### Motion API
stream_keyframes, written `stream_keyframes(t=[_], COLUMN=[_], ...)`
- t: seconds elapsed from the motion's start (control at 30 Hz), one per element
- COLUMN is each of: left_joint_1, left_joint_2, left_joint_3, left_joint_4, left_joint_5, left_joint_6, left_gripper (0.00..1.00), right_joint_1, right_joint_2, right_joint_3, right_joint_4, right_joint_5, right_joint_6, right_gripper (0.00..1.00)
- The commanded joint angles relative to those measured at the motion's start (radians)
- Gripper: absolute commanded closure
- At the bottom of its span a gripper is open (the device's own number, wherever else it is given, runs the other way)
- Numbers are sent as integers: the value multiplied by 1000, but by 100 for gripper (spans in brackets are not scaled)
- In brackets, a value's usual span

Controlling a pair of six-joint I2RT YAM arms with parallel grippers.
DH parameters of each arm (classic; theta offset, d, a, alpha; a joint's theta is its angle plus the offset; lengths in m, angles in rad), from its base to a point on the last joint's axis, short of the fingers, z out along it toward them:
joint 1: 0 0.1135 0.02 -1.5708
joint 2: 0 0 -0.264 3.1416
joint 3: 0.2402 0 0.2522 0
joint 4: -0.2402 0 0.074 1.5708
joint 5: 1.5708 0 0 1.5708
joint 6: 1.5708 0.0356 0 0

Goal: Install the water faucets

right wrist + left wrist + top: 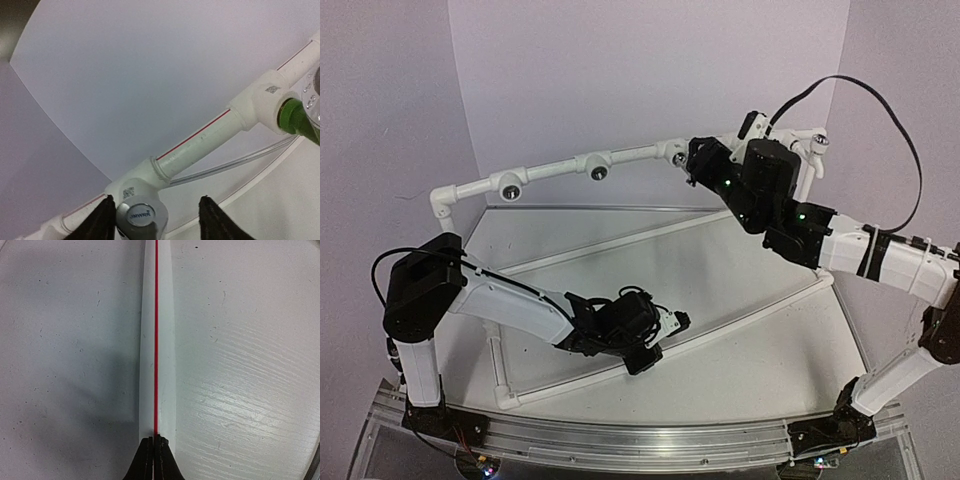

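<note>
I'm holding my right gripper [156, 201] released, fingers apart on either side of the silver faucet [141, 215]. There's a clear gap on one side, so I'm not gripping it. The silver faucet is sitting in a tee socket on the upper bar of the white pipe frame [200, 137], branded cap facing my wrist camera. It's sitting there with nothing clamping it, so I'm judging it seated. Thread depth isn't visible, so I can't confirm it's tight.

The green faucet [295, 119] is sitting one tee further along the same bar, spout cropped at the picture edge. The white faucet [815, 143] is at the frame's right end. Two sockets [508, 184] toward the frame's left end are showing dark open bores, so I'm reading the task as partly done.

My left gripper [154, 452] is clenched on nothing. The tips are pinched together directly over the red-striped lower rail [165, 365] of the frame, which is lying on the counter [250, 390]. It's probably there as a brace, so the frame isn't twisting while the right arm is working the upper bar. I can't tell whether the tips are actually pressing on the rail.

No loose faucet is showing in any view, so the next pick isn't obvious.
</note>
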Motion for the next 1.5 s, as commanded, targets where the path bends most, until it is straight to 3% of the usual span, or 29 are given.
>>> stream_keyframes(t=[0.0,0.13,0.23,0.37,0.6,0.7,0.8,1.03,1.23,1.3,1.37,1.43,1.47], left_joint_1=[-9,-9,-10,-9,-9,-9,-10,-10,-10,-9,-9,-9,-9], left_joint_2=[78,80,81,82,85,82,82,86,82,83,84,86,85], left_joint_3=[-51,-48,-46,-47,-43,-48,-48,-45,-49,-47,-46,-45,-44], left_joint_4=[-209,-209,-209,-209,-209,-210,-211,-211,-211,-212,-212,-213,-213], left_joint_5=[70,71,71,75,67,66,67,69,67,67,67,67,67], left_joint_6=[5,7,7,11,-2,-3,1,-1,-1,0,1,2,1], left_gripper=[100,100,100,100,100,100,100,100,100,100,100,100,100], right_joint_1=[-17,-17,-16,-16,-15,-15,-15,-15,-15,-15,-15,-14,-13], right_joint_2=[-36,-97,-151,-203,-183,-151,-114,-35,50,54,52,54,54], right_joint_3=[125,145,152,145,174,155,172,183,220,210,196,176,161], right_joint_4=[-238,-356,-457,-591,-753,-689,-598,-423,-394,-393,-386,-380,-375], right_joint_5=[-52,-176,-308,-490,-350,-230,-187,-172,-122,-123,-137,-125,-108], right_joint_6=[-323,-511,-727,-1188,-1915,-2182,-2331,-2493,-2491,-2479,-2434,-2387,-2366], right_gripper=[26,8,6,2,2,2,2,2,6,16,39,54,58])
